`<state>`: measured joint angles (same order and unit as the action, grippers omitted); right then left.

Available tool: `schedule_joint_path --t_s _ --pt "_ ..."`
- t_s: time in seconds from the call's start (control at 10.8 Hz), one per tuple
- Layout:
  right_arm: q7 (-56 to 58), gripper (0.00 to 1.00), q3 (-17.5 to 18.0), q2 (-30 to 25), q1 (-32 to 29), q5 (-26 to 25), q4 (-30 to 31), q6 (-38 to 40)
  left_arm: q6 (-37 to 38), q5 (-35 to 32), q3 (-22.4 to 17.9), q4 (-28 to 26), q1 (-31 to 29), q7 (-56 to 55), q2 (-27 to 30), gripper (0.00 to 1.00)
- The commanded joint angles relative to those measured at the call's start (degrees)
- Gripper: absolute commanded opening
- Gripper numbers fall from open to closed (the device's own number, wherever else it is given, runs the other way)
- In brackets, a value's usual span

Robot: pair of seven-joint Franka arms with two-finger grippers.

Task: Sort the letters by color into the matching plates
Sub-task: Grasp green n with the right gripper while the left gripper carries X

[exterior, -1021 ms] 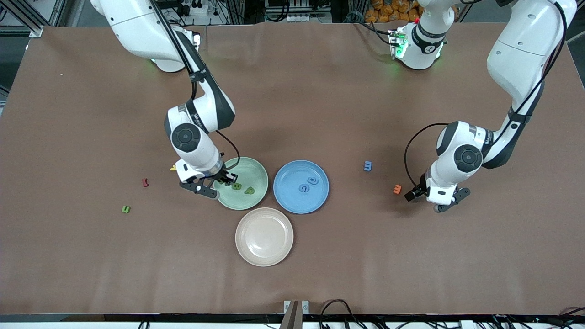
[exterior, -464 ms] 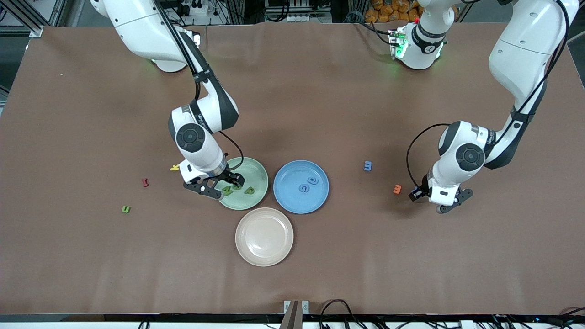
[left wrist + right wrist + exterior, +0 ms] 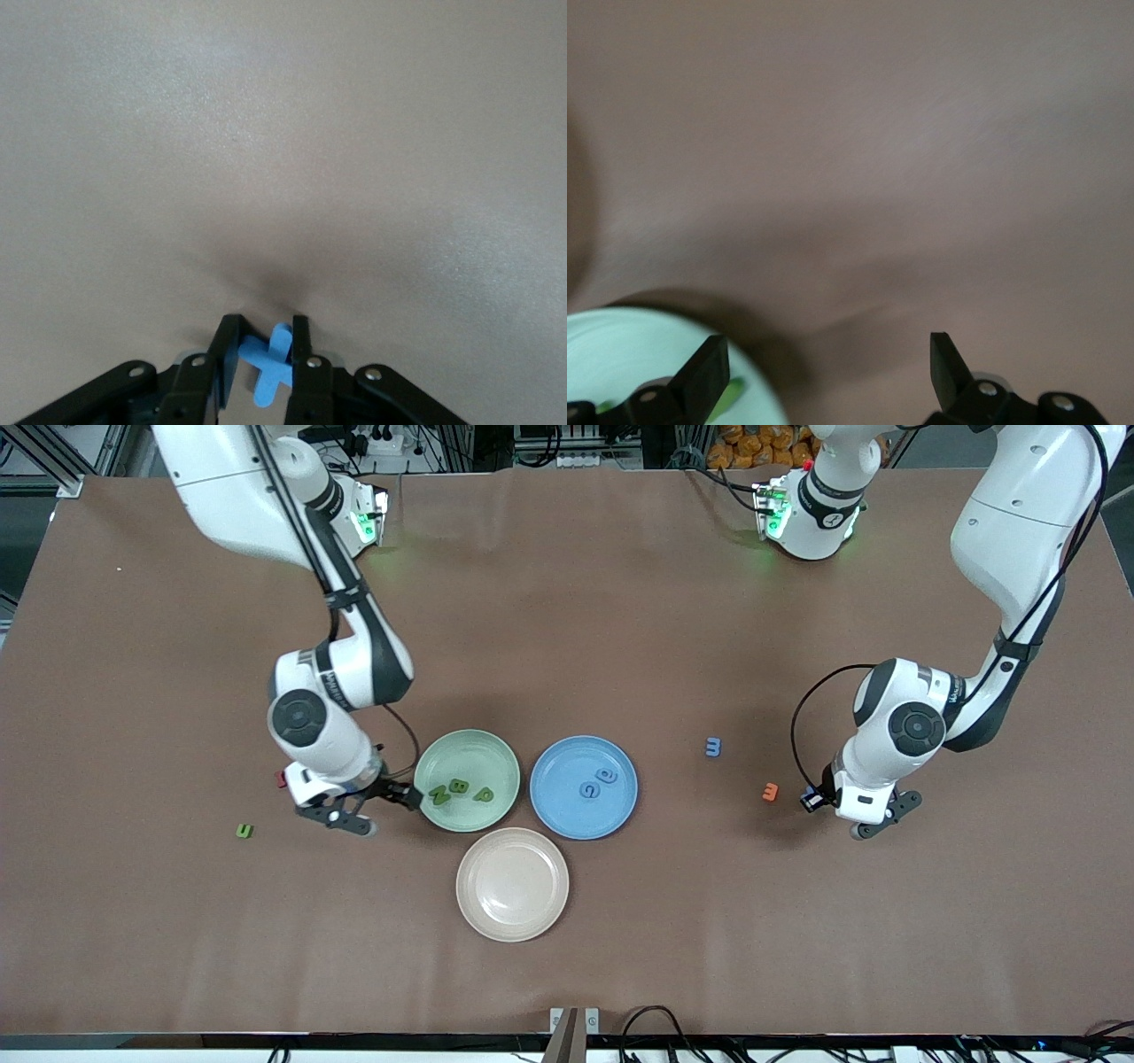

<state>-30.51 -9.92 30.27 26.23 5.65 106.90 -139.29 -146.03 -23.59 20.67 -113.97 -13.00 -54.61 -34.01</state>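
Three small green foam letters [image 3: 458, 789] lie in the pale green round plate [image 3: 467, 746], just beside the right gripper [image 3: 365, 811], whose fingers are spread and empty. One more green letter [image 3: 244, 831] waits on the table. The left gripper [image 3: 264, 372] pinches a blue letter [image 3: 268, 367]. Two blue letters [image 3: 598, 782] sit in the blue plate [image 3: 567, 819]; another blue letter [image 3: 713, 747] is left.

The small red foam letter [image 3: 281, 779] at the front view's middle left is half hidden by the right arm's wrist, and the right wrist view's lower left edge cuts off the pale mint green plate [image 3: 629, 354].

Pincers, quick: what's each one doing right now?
Left pincer: closed on a blue letter, down at the table.
Right pincer: open, empty, beside the green plate.
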Motion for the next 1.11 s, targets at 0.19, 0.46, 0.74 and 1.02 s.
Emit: schedule_joint_path --t_s 0.19,0.46,0.74,1.02 --pt "15.5 1.00 0.6 -0.7 -9.4 0.1 -0.5 0.5 3.0 -1.9 0.6 1.4 -0.5 -0.2 1.8 0.00" --pt "25.4 1.00 0.7 -0.5 -15.8 0.2 -0.8 -0.1 10.2 -1.0 3.0 4.7 -0.5 0.2 3.2 0.00" --pt "31.5 1.00 2.0 -0.1 -22.1 0.2 -1.4 -0.1 15.2 1.2 5.5 7.0 -0.5 0.2 4.8 0.00" --pt "36.0 1.00 5.6 1.4 -28.8 0.1 -2.7 -1.1 20.7 4.3 7.5 9.4 -0.5 0.2 6.8 0.00"
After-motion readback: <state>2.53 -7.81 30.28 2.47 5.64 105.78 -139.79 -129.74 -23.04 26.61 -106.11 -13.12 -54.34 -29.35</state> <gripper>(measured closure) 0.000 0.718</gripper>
